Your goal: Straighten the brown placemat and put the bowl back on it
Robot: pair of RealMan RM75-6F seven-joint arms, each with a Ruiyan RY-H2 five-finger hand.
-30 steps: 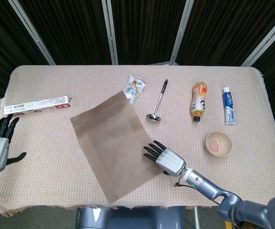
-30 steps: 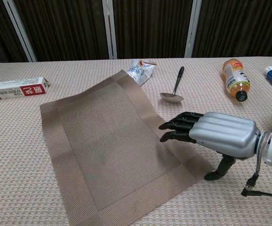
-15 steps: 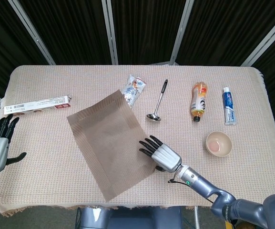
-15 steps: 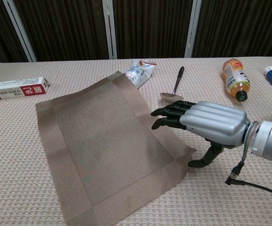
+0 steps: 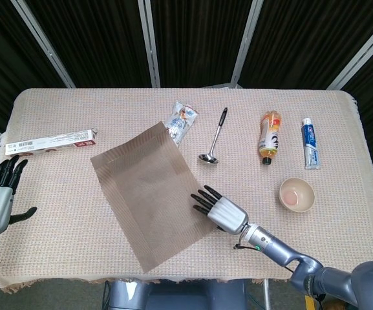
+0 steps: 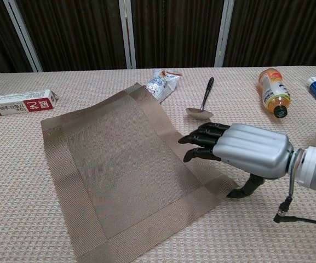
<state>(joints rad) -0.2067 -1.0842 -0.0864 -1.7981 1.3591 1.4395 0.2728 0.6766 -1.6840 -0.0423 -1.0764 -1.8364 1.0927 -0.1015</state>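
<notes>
Right hand point(image 5: 220, 210), fingers spread, holds nothing, fingertips at the skewed placemat's point(image 5: 149, 195) right edge. Bowl point(image 5: 297, 194) sits right of placemat. Risk: light pressure could bunch the mat.

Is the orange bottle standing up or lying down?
Lying down. The orange bottle rests on its side on the table, with its dark cap pointing toward the robot, next to the toothpaste tube.
</notes>
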